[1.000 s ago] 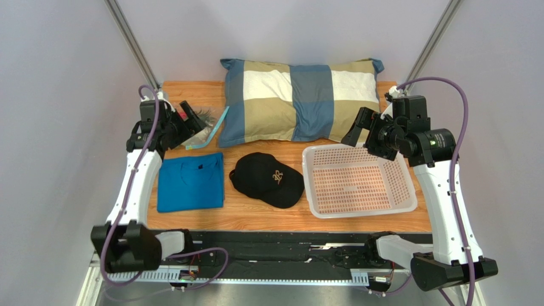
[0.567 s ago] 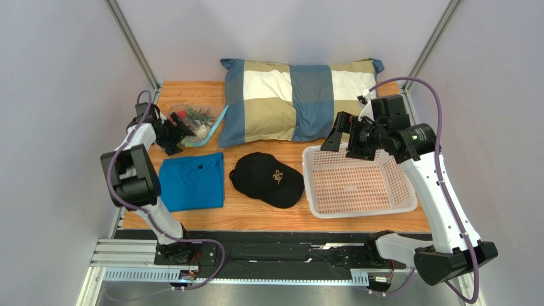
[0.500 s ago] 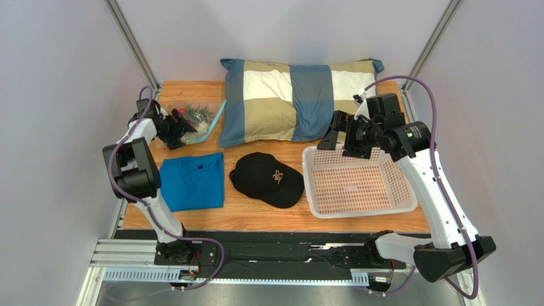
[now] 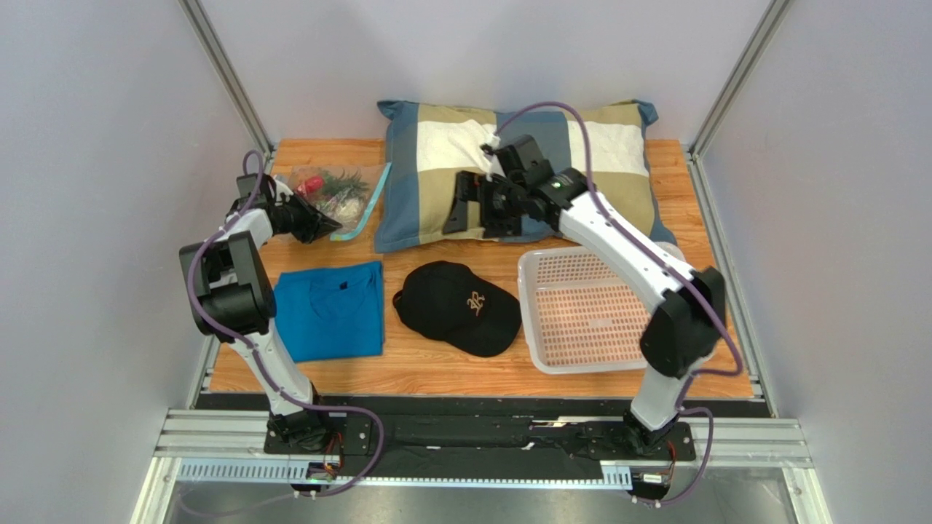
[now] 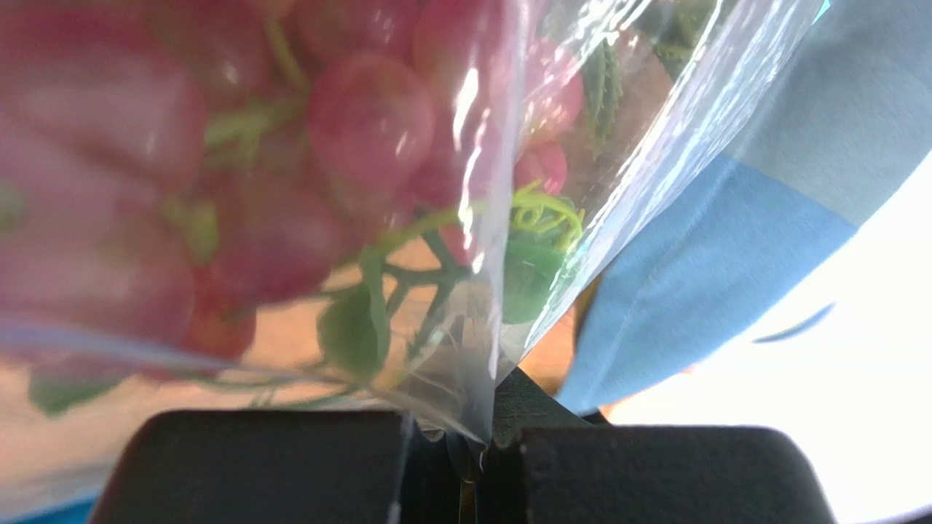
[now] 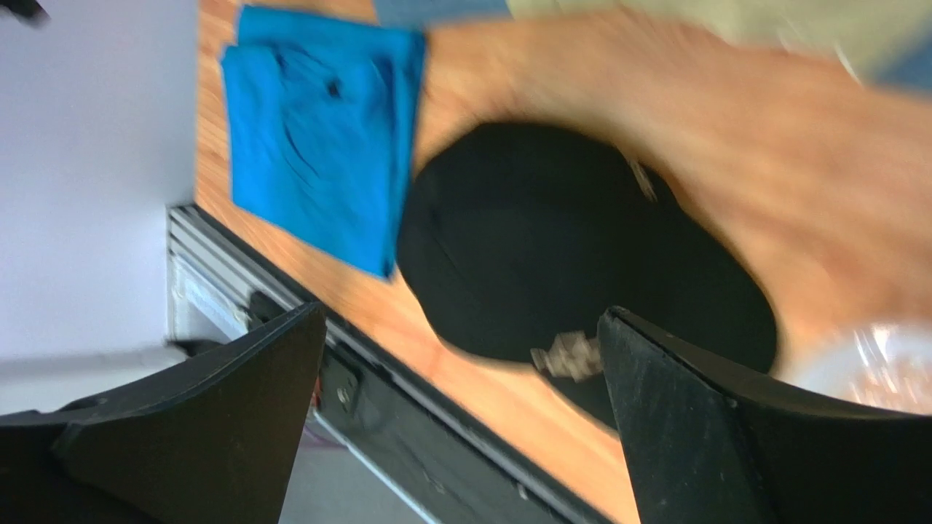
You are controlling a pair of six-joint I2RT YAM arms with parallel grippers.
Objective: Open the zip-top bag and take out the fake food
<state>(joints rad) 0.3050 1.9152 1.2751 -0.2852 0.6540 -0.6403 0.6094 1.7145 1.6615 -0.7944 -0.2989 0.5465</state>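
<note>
Left claw [image 5: 468, 459] tight on zip-top bag [image 5: 656, 120] edge, fake food [image 5: 361, 120] just beyond; right claw [image 6: 462, 328] wide open.

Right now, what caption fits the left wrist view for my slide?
Left pincer shut on the edge of the zip-top bag, fake food visible through the plastic.

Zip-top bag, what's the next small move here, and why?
Probably bring the open right gripper left from over the pillow to the zip-top bag's teal zip strip. The left gripper is shut on the bag's edge, so a second pinch at the mouth seems needed to pull it open.
</note>
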